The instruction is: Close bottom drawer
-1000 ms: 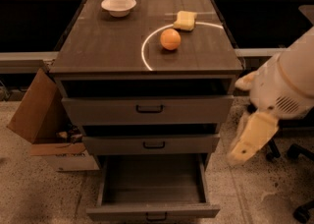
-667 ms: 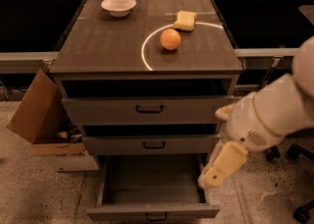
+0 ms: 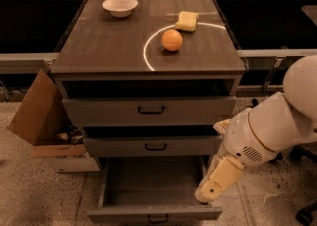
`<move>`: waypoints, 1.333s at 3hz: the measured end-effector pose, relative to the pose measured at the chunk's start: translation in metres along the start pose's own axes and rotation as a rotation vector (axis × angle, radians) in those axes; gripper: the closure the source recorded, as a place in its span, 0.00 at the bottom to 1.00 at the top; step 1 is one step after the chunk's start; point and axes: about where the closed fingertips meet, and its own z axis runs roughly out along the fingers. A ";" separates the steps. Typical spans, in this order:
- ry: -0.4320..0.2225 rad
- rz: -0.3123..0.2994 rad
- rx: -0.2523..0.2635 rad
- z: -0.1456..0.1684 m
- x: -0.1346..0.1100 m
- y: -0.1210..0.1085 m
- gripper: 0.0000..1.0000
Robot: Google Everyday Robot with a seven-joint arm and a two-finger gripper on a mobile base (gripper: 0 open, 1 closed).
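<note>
Hand [image 3: 205,193] is down low at the right rim of the bottom drawer [image 3: 124,214], which sticks out wide open just left of it. The hand's apart.

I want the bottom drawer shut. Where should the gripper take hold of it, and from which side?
Its dark handle, mid front panel, approached from the front: the drawer stands pulled out. The gripper hangs by its right wall.

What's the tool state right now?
Tool: open; it hangs by the right side of the pulled-out bottom drawer.
</note>
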 end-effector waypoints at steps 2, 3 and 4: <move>0.032 -0.022 -0.065 0.083 0.036 0.004 0.00; 0.030 -0.032 -0.141 0.156 0.064 0.016 0.00; 0.002 0.005 -0.254 0.237 0.093 0.035 0.00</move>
